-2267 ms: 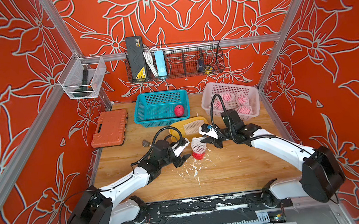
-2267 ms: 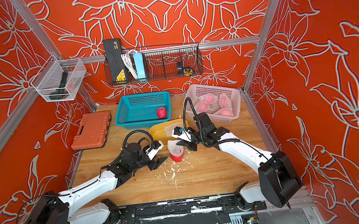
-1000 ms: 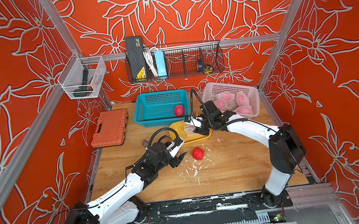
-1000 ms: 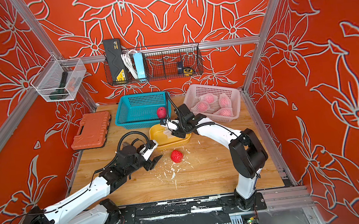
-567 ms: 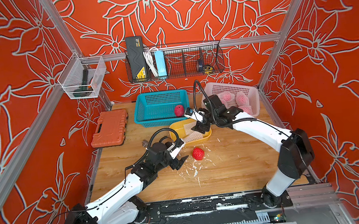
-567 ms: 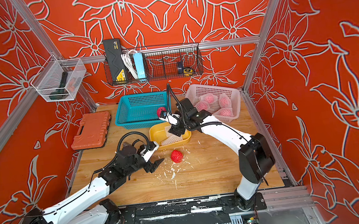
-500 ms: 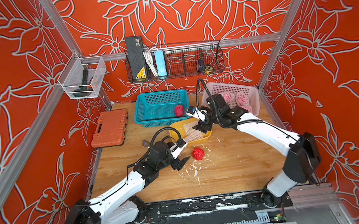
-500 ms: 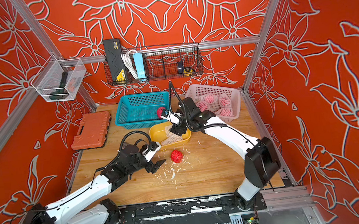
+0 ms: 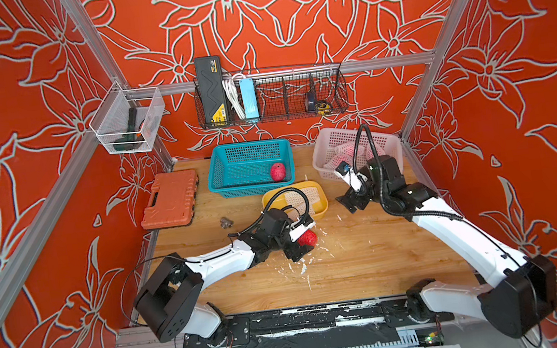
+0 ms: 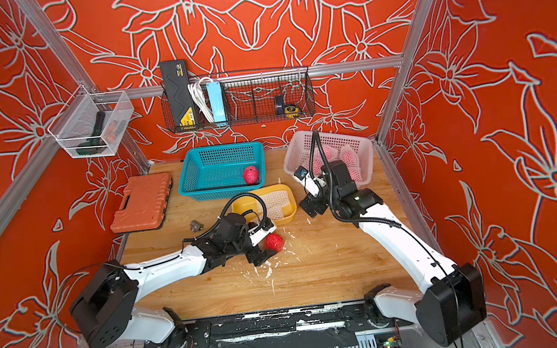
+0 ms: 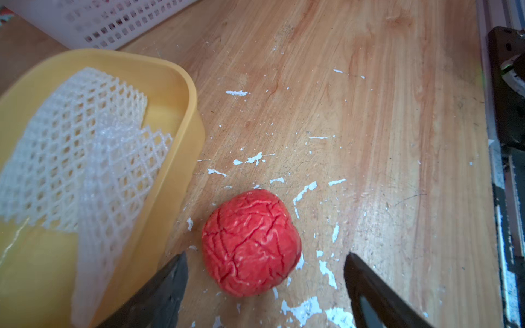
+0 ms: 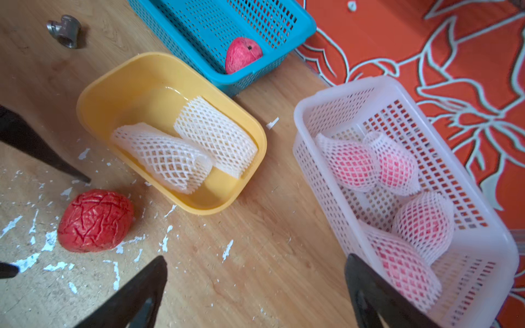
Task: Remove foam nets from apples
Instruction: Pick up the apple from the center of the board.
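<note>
Apple [image 11: 251,242] lies bare beside the yellow tray [image 11: 196,113] (2 foam nets [image 12: 181,153] inside), between the wide jaws of the left gripper [image 11: 266,257], which should close squarely on its middle; right gripper [image 12: 255,257] gapes empty.

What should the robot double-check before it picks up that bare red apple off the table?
1. Left gripper open: ok.
2. Bare apple sits between its fingers: ok, gaps on both sides.
3. Net off that apple: ok; two foam nets lie in the yellow tub.
4. Room in the blue basket: ok, only one apple inside.
5. Right gripper out of the way: ok, open, over the table beside the white basket.
6. All apples unwrapped: not ok, four netted apples in that basket.
</note>
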